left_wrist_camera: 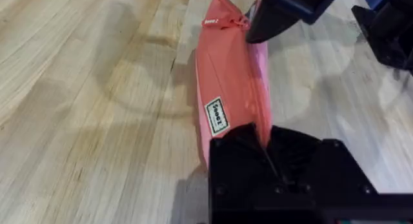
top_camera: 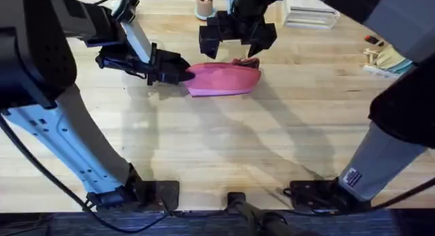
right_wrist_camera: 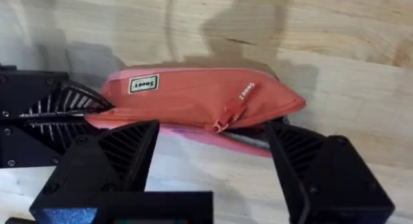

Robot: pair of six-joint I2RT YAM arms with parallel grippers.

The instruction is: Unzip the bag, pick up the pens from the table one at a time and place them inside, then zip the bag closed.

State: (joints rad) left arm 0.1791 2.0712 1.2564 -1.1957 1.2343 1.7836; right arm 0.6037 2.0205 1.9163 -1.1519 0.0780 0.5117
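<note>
Overhead, the left gripper [top_camera: 182, 75] appears clamped on the pink bag's [top_camera: 224, 80] end; the right gripper [right_wrist_camera: 213, 153] hangs above, jaws apart.

One bag [top_camera: 223, 81], two tools: left [top_camera: 185, 74], right [top_camera: 238, 42].

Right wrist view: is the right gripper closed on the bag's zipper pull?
No. The right gripper is open, its fingers spread either side of the zipper pull on the bag.

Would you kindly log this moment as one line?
left gripper: shut on bag end | right gripper: open, at zipper pull
</note>
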